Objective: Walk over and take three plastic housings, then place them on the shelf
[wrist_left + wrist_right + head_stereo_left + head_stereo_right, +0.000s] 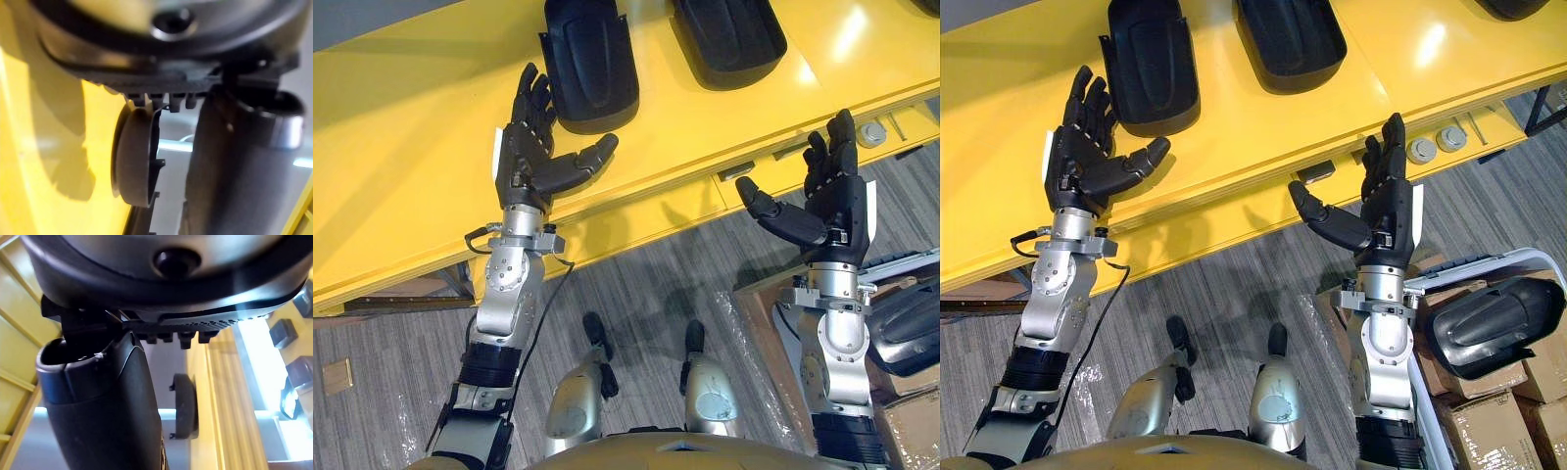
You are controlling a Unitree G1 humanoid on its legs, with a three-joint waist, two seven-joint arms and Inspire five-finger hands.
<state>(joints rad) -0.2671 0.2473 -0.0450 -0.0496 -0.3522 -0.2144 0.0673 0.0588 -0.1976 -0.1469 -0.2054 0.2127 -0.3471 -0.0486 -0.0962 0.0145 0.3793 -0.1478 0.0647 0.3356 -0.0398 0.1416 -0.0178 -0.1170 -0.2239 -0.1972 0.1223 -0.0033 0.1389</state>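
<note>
Both hands open, empty. My left hand point(530, 147) is over the yellow table point(401, 176), just beside the nearest housing point(592, 64). My right hand point(827, 211) is off the table edge; the second housing point(729, 34) lies on the table beyond it.

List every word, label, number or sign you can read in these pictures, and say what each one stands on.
No text can be read.
The three plastic housings on the table, one by the left hand and two further right: no print visible.
Yellow table: no markings.
Right hand: no lettering visible.
Cardboard boxes: any marks are too small to read.
</note>
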